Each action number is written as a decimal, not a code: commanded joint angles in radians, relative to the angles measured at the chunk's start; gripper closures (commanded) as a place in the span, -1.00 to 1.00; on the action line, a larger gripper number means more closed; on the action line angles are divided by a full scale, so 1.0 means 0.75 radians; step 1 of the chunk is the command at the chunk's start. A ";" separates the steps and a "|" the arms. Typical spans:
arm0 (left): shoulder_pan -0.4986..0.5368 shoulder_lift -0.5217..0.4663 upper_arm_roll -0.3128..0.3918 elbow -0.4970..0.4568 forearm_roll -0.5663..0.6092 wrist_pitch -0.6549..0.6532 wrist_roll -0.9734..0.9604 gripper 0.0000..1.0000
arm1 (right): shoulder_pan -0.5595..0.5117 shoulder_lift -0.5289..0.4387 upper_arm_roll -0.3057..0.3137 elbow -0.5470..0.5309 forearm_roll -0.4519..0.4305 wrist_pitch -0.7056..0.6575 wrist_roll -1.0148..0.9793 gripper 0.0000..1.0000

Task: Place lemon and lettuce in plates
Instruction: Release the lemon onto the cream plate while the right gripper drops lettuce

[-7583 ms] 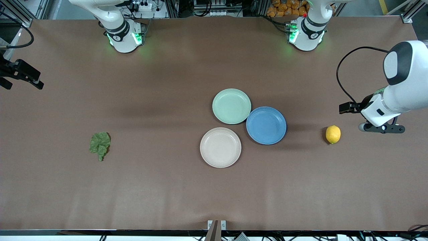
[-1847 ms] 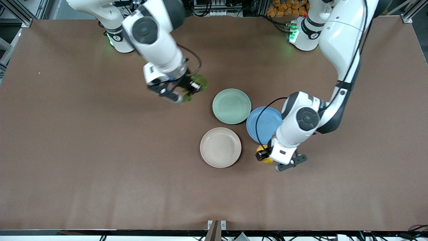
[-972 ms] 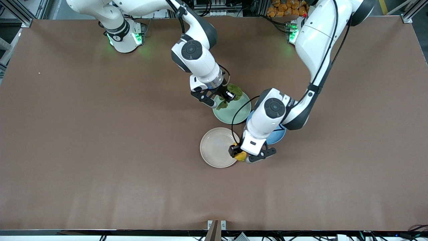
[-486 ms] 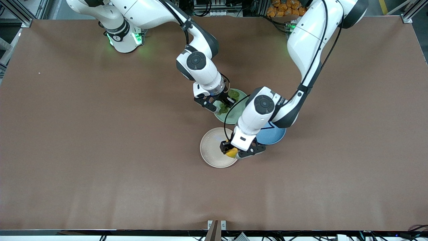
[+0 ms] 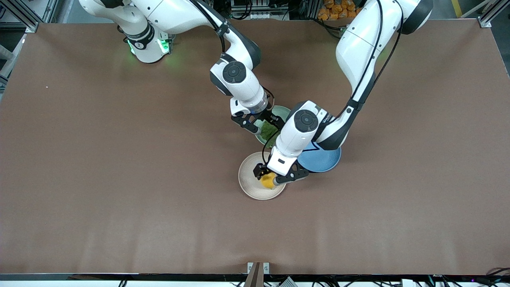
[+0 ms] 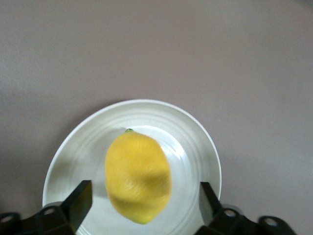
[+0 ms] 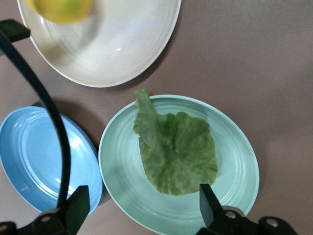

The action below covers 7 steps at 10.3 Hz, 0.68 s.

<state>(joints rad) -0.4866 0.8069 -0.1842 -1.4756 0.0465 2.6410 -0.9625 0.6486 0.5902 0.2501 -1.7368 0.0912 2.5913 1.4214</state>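
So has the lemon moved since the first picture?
Yes. The lemon has gone from the bare table at the left arm's end, past the blue plate, to the cream plate, between the open left tool.

a blue plate [image 5: 324, 159] sits on the brown table [image 5: 119, 179], toward the left arm's end of the plate cluster and partly hidden in the front view. in the right wrist view the blue plate [image 7: 34, 156] shows shallow concentric rings, with a black cable [image 7: 46, 105] arcing over it.
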 commanded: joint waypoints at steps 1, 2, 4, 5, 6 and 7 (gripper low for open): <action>-0.006 -0.008 0.010 0.006 -0.003 0.009 -0.028 -1.00 | -0.057 -0.199 0.010 -0.012 -0.046 -0.281 0.025 -1.00; 0.010 -0.024 0.012 -0.002 0.001 0.007 -0.026 -1.00 | -0.077 -0.299 0.012 -0.012 -0.046 -0.451 -0.013 -1.00; 0.114 -0.059 0.014 -0.012 0.010 -0.044 0.009 -1.00 | -0.149 -0.441 0.020 -0.014 -0.042 -0.666 -0.158 -1.00; 0.153 -0.094 0.014 -0.012 0.010 -0.143 0.068 -1.00 | -0.191 -0.502 0.026 -0.014 -0.034 -0.736 -0.217 -1.00; 0.206 -0.127 0.012 -0.012 0.010 -0.250 0.143 -1.00 | -0.230 -0.551 0.027 -0.014 -0.032 -0.804 -0.257 -1.00; 0.260 -0.159 0.012 -0.012 0.010 -0.344 0.223 -1.00 | -0.267 -0.606 0.027 -0.014 -0.030 -0.857 -0.293 -1.00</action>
<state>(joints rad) -0.3370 0.7484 -0.1688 -1.4638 0.0474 2.4787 -0.8607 0.4961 0.1996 0.2518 -1.7134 0.0709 1.9849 1.2462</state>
